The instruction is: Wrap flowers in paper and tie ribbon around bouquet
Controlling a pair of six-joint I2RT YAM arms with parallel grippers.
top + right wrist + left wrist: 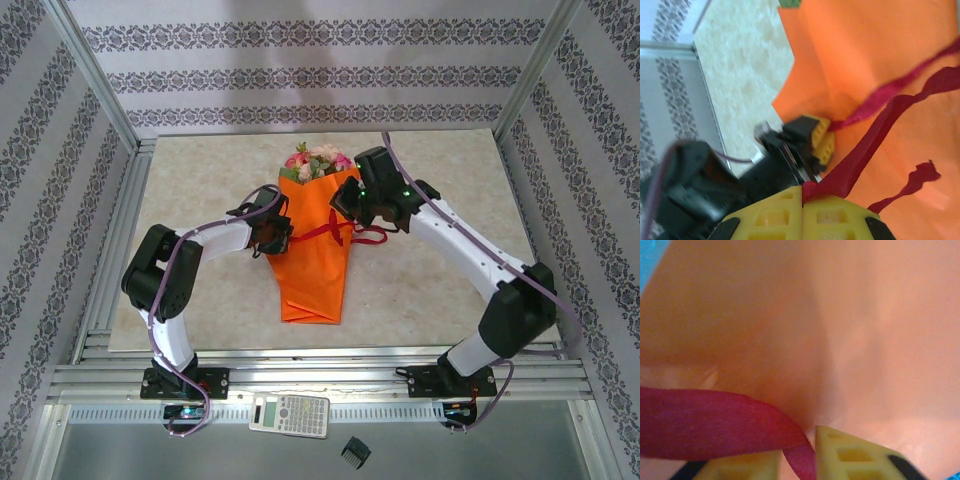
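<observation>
The bouquet [315, 262] lies mid-table as an orange paper [860, 55] cone, with the pink and cream flowers [318, 160] at its far end. A dark red ribbon [335, 232] crosses the cone. My left gripper [283, 232] sits at the cone's left edge. In the left wrist view the ribbon [705, 422] runs down between its yellow fingers [855, 455], which are closing on it. My right gripper [802, 200] is shut on another stretch of the ribbon [875, 140] above the cone's right side. The left gripper [829, 131] faces it, with a strand between its fingers.
The beige table [200, 180] is walled by aluminium frame posts and patterned panels. A calculator [290, 413] and a small black clip [355, 452] lie on the grey shelf in front of the arm bases. Purple cables run along both arms.
</observation>
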